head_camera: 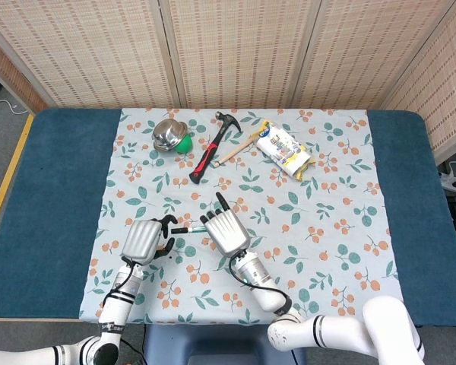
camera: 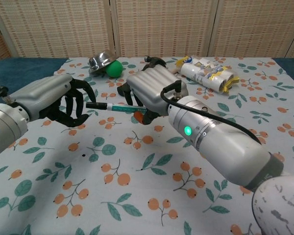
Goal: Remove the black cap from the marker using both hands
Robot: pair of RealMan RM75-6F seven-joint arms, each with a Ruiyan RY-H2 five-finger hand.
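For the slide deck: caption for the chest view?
Right hand holds the marker level; left hand closes around its black cap.

Steel bowl point(head_camera: 166, 133) upper left, over green ball point(head_camera: 184, 142). Red-handled hammer point(head_camera: 210, 154) right of it, snack packet point(head_camera: 285, 149) further right. Teal marker point(head_camera: 188, 227) lower centre.

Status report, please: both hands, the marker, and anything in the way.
Right hand holds marker above the cloth. Left hand open, fingers at the black cap, not gripping. Hammer lies behind, clear.

Marker point(camera: 118, 106) barrel sticking out of the right hand point(camera: 149, 90), black cap point(camera: 95, 105) tip lost among the left hand point(camera: 59, 95) fingers, contact unclear, green ball point(camera: 116, 68) partly covered by the metal bowl point(camera: 101, 61).
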